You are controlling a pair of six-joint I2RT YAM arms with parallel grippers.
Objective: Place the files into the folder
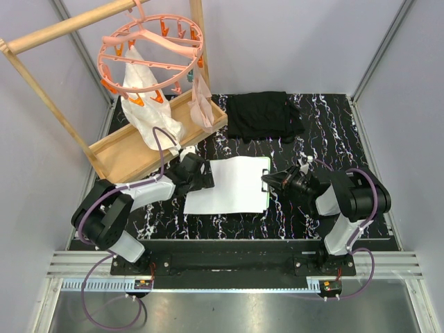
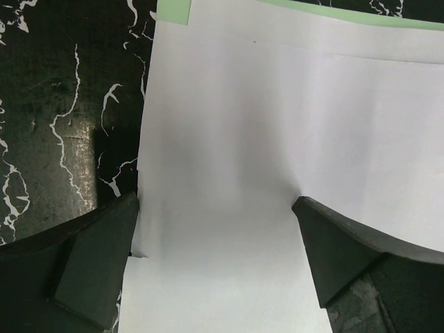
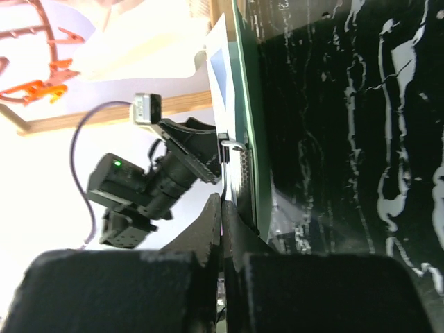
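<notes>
The files (image 1: pixel 229 184), white sheets, lie in a stack on the pale green folder (image 1: pixel 268 196), which shows only as a thin strip along the stack's right side. In the left wrist view the files (image 2: pixel 263 139) cover the middle and right of the frame, with the folder (image 2: pixel 347 15) peeking out at the top. My left gripper (image 1: pixel 196 175) sits low over the stack's left edge, its jaws open wide astride the paper (image 2: pixel 215 205) and holding nothing. My right gripper (image 1: pixel 268 180) is shut at the folder's right edge (image 3: pixel 244 104). Its tips (image 3: pixel 222 201) touch the black clip (image 3: pixel 232 147); whether they pinch the thin lever does not show.
A folded black cloth (image 1: pixel 263 114) lies behind the folder. A wooden tray (image 1: pixel 118 156) stands at the back left. Above it a pink ring hanger (image 1: pixel 149 45) with orange pegs holds white cloths (image 1: pixel 146 104) on a wooden rack. Marbled black mat (image 1: pixel 312 139) surrounds the folder.
</notes>
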